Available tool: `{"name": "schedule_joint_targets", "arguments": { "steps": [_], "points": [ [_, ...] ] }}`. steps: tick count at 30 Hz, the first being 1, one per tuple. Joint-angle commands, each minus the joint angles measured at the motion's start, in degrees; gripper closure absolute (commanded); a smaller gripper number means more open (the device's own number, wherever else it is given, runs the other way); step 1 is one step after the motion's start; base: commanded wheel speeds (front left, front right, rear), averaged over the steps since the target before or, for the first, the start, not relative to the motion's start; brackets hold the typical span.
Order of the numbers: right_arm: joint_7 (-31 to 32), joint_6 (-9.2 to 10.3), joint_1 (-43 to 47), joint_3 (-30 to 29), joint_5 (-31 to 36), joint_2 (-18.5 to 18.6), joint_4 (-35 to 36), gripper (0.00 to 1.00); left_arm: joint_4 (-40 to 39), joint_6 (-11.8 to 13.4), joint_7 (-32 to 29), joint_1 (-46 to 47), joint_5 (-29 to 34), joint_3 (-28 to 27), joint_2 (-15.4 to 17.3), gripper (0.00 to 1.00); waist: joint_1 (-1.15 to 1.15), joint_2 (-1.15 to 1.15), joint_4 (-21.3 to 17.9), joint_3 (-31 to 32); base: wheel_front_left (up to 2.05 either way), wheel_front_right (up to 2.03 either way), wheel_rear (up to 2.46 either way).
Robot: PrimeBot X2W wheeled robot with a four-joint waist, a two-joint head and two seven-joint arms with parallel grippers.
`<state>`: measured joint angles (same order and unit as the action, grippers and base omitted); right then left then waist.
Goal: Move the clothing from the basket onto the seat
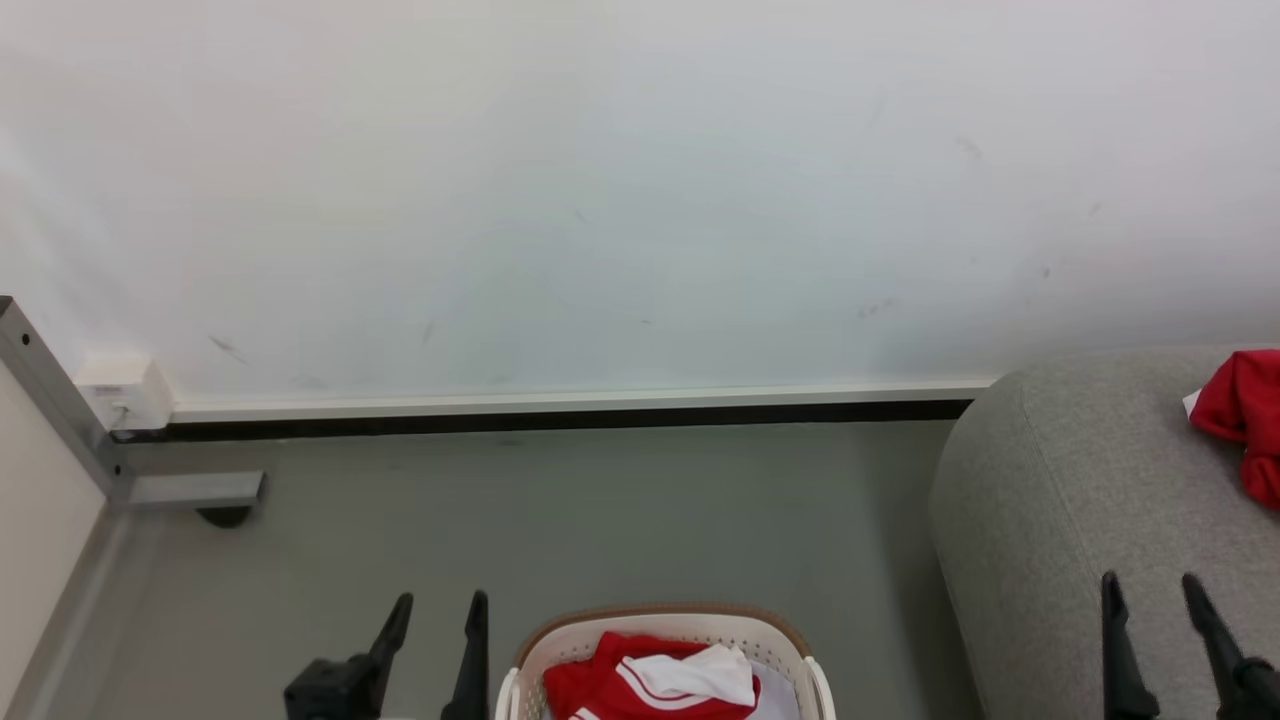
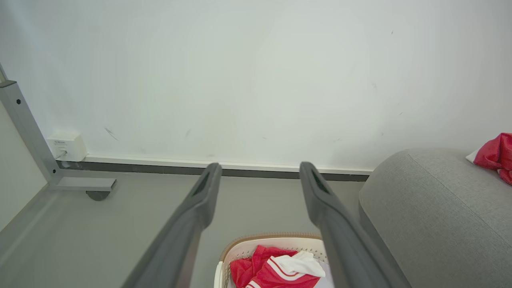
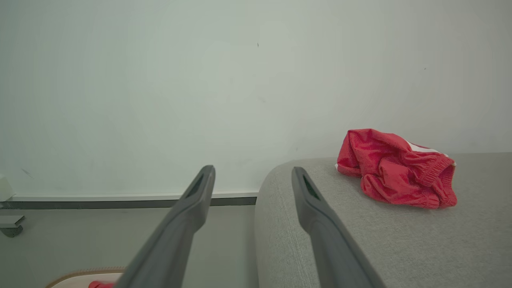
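Red and white clothing [image 1: 600, 685] is seen bunched inside the basket [image 1: 660, 613], which is set on the floor [image 1: 600, 520] just beside the seat [image 1: 1050, 480]. Another red garment [image 1: 1240, 410] is laid on the seat. The left tool [image 1: 438, 600] is held spread and empty beside the basket. The right tool [image 1: 1150, 582] is held spread and empty at the seat's edge.
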<state>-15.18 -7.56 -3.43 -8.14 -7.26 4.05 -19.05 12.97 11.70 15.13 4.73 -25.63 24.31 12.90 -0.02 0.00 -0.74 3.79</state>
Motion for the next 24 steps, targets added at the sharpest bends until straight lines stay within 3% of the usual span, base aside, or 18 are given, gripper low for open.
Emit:
{"name": "schedule_joint_targets", "arguments": {
  "steps": [1, 10, 24],
  "points": [
    [0.1, 0.14, 1.2, 0.3, -0.7, 0.0, 0.1, 0.0, -0.3, 0.0, 0.0, -1.3, 1.0, -0.8, -0.3, 0.0, 0.02, 0.0, 0.4, 0.6, 0.0, 0.0, 0.0],
    [0.1, 0.14, 5.4, 2.6, -2.3, -1.1, -1.6, 0.0, -2.1, -2.4, 0.0, -6.8, 5.6, -6.1, -2.9, 0.0, 0.02, 0.0, 0.2, 2.0, 0.0, 0.0, 0.0],
    [0.1, 0.14, 4.4, 3.8, -3.4, -1.1, -2.2, 0.0, -1.1, -6.4, 0.0, -6.9, 10.0, -10.1, -6.2, 0.0, 0.02, 0.0, 0.7, 1.6, 0.0, 0.0, 0.0]
  ]
}}
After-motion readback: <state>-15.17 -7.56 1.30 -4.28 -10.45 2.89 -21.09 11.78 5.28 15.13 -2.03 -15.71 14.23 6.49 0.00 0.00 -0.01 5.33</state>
